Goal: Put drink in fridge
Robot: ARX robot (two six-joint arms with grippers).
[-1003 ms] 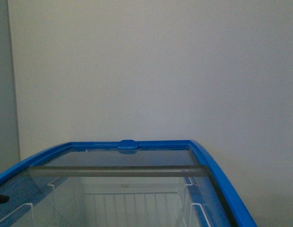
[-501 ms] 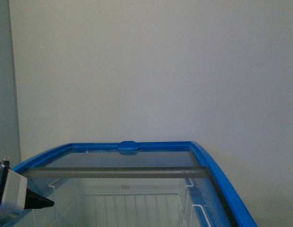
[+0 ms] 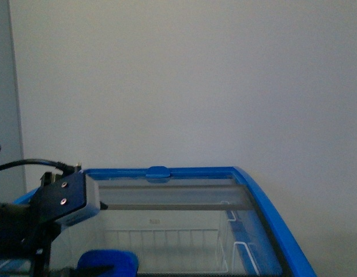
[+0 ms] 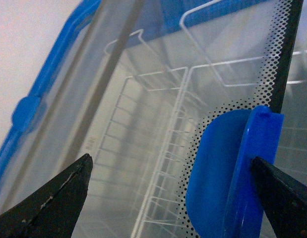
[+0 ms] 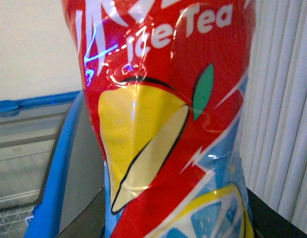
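Left gripper (image 4: 170,159) hangs over the chest freezer (image 3: 265,202), its black fingertips (image 4: 59,198) spread wide apart and holding nothing. Between them lies the blue lid handle (image 4: 237,173), fixed at the dotted edge of a glass sliding lid (image 4: 143,74). One fingertip is just beside the handle's raised lip; the other is well apart from it, over bare glass. White wire baskets (image 4: 158,129) show through the glass, and the blue rim (image 4: 54,54) runs along the far side against the pale wall (image 3: 184,86).

From the front, the left arm (image 3: 63,202) stands over the freezer's near left corner, the rest of the top unobstructed out to the right rim.

The ice-tea bottle (image 5: 168,99) fills the right wrist view, red label with a yellow lemon facing the camera, clamped low down between the dark fingers of the right gripper (image 5: 178,218). It stands outside the freezer, whose blue rim and grey side show behind it; a ribbed white panel (image 5: 284,99) is on its other side.
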